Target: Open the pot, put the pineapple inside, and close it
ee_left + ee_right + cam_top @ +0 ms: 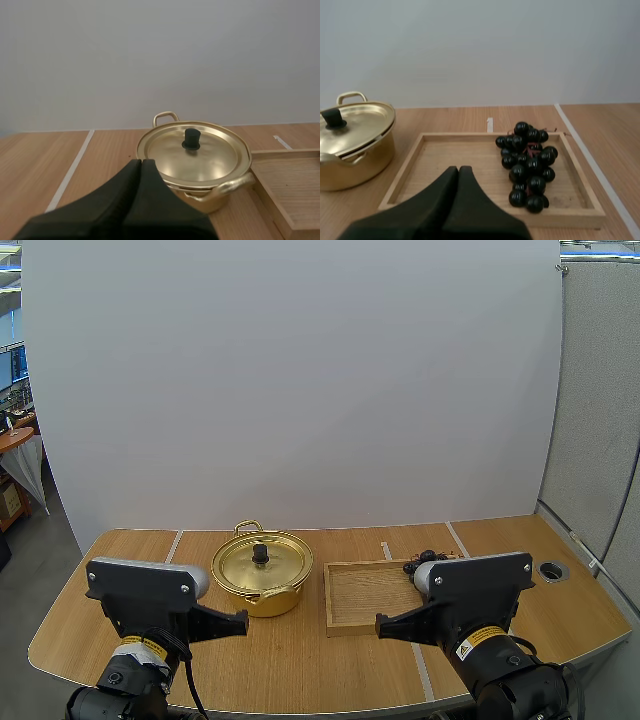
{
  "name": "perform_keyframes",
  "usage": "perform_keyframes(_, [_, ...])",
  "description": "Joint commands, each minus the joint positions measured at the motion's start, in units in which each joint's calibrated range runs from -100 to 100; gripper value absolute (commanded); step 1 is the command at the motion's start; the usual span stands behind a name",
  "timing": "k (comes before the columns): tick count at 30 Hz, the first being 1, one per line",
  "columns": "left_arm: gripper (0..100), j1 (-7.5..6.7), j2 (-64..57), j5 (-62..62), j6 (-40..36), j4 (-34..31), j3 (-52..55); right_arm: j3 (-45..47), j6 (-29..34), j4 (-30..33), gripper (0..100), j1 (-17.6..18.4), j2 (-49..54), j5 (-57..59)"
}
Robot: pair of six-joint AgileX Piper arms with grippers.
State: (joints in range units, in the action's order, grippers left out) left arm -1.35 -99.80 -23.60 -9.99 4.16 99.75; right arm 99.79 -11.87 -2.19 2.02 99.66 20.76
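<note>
On tray (455, 157) beside pot (355, 150), grapes (527, 165)

Left gripper (141, 162) was closed, black fingers pressed together into one dark wedge, holding nothing, just short of the pot (212, 201). Gold pot stood upright on the wooden table (30, 165), lid (200, 162) seated on it, black knob (191, 138) at lid centre. Loop handle (166, 116) on its far side, another (231, 186) nearer. Wooden tray (295, 185) just beside the pot. White tape line (70, 170) ran along the table.
</note>
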Motion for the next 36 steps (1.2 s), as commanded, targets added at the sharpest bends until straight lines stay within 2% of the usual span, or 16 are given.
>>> perform_keyframes(1, [0, 0.17, -0.2, -6.25, -0.67, -0.2, 0.25, 0.21, -0.4, -0.09, 0, -0.78, 0.34, 10.06])
perform_keyframes(36, [0, 0.25, -0.2, -4.38, -0.67, -0.2, 0.25, 0.21, -0.4, -0.09, 0, -1.44, 0.34, 10.6])
